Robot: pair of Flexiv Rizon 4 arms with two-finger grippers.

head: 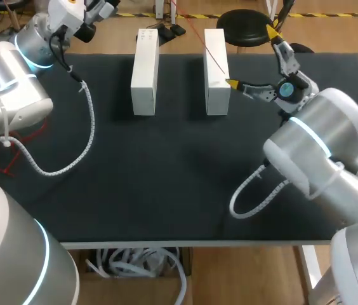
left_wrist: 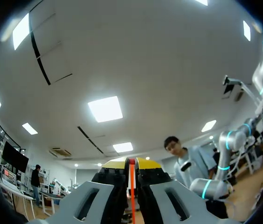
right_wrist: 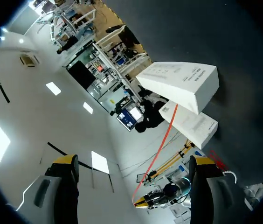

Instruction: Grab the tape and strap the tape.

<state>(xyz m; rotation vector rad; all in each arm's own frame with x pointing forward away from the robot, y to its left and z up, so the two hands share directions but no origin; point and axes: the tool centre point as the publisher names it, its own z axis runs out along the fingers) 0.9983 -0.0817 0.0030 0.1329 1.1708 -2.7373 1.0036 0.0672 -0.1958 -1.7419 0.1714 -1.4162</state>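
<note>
Tape (head: 212,58): a thin red strip, pulled taut from the top corner of the right white box (head: 217,89) up past the far edge of the black table (head: 166,178).
Left gripper (left_wrist: 131,163): our fingers are pinched together on the tape, and the gripper is raised and aimed upward.
Right gripper (head: 252,57): spread wide and holding nothing, just beside the right white box where the tape meets it.
Left white box (head: 144,70): upright, apart from the tape.
Done: in our judgement, the grab.
Left: the strapping, since the tape only crosses one box.

light: bright, overhead | shadows: soft, beside white boxes (head: 145,76) on table (head: 166,178) | glare: sheen on right arm (head: 325,133)
</note>
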